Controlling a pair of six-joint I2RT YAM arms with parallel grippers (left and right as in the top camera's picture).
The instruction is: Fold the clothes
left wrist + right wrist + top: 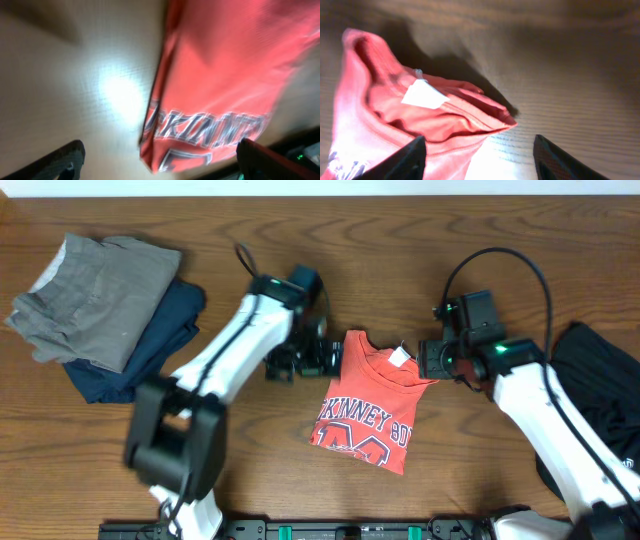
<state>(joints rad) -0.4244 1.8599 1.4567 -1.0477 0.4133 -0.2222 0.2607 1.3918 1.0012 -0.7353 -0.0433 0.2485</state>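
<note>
The wooden counter (400, 240) carried everything. A heap of grey and navy garments (100, 315) lay far to the left of the T-shirt, and a black garment (600, 375) well to its right. The coral-red T-shirt (368, 405) lay folded narrow, white-edged navy lettering up. The left claw (318, 358) stood beside its left edge, released, grasping nothing. The right claw (428, 360) hovered by its collar, likewise released.
</note>
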